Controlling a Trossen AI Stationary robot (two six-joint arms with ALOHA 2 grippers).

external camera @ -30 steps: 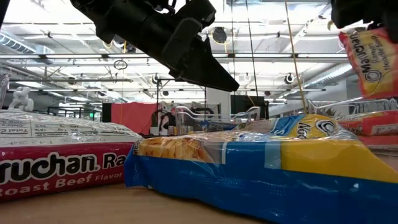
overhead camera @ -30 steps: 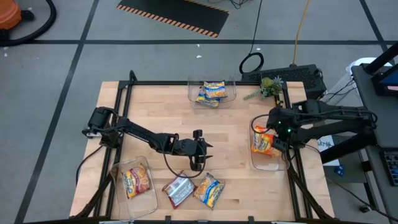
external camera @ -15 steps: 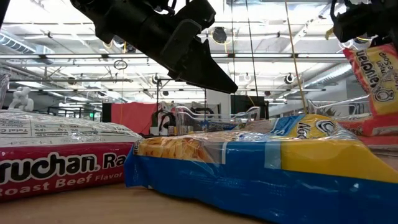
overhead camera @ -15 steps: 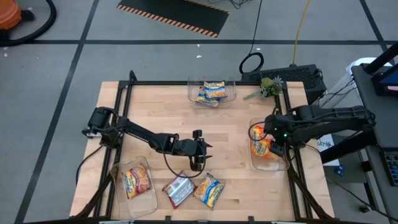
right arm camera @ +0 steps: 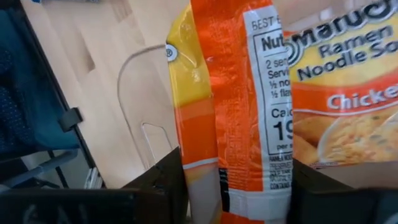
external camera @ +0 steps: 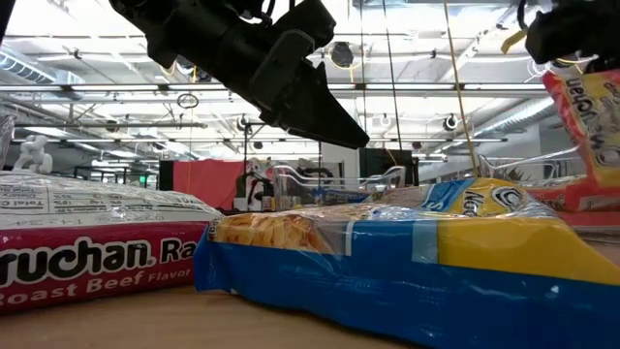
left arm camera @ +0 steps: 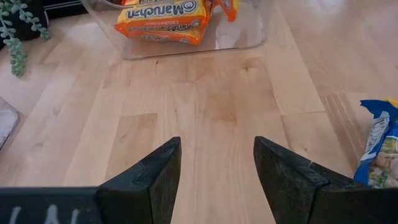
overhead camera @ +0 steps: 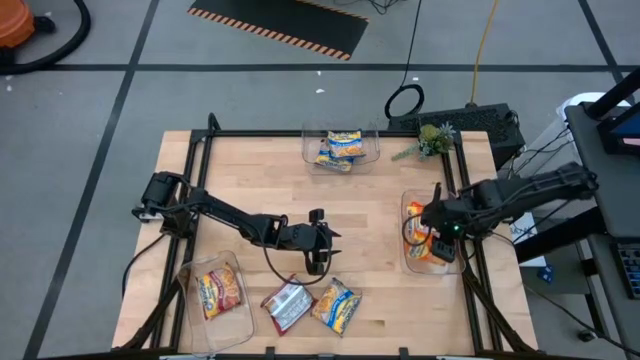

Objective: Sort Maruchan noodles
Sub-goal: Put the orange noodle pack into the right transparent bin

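Lowering over the last second, the right gripper (overhead camera: 437, 226) is now carrying its orange packet (right arm camera: 233, 118) down into the clear bin at the table's right edge (overhead camera: 408, 262), where a second before it was hanging higher above it. Its fingers are clamping the packet by its end, with the packet's long axis hanging downward toward the orange packets (left arm camera: 163, 21) already lying in that bin. The release, in my judgement, is depending only on the packet clearing the bin wall, which it appears to be doing.

The left gripper (overhead camera: 318, 258) is hovering unchanged over mid-table, jaws spread and holding nothing. Two packets are lying just beyond it toward the near edge: a red-and-silver roast beef packet (overhead camera: 287, 305) and a blue-and-yellow packet (overhead camera: 336, 304), side by side and touching or nearly so. Both are lying far closer to the left arm than to the right. The blue-and-yellow one is lying aslant on the board, so the wrist would likely need turning to grip across its narrow width.

Sorted stock is sitting in the far bin (overhead camera: 340, 148) and the near-left bin (overhead camera: 213, 293).
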